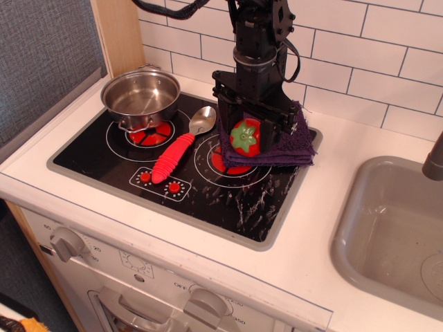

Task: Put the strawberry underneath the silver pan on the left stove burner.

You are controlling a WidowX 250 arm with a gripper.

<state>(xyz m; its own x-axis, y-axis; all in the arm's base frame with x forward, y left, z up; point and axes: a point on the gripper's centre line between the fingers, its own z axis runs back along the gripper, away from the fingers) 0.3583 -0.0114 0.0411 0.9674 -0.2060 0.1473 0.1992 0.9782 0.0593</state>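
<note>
The strawberry (246,136), red with a green leafy cap, rests on a folded purple cloth (292,145) over the right burner. My gripper (248,142) has come straight down around it, with a black finger (225,131) against each side, closed on the fruit. The silver pan (140,93) stands empty on the back part of the left stove burner (148,135), whose red wedge marks show in front of the pan. The pan is about a hand's width left of the gripper.
A spoon with a long red ribbed handle (173,158) and a silver bowl (202,120) lies between the two burners. A grey sink (391,232) is at the right. A tiled wall stands behind, and a wooden post (119,31) is at the back left.
</note>
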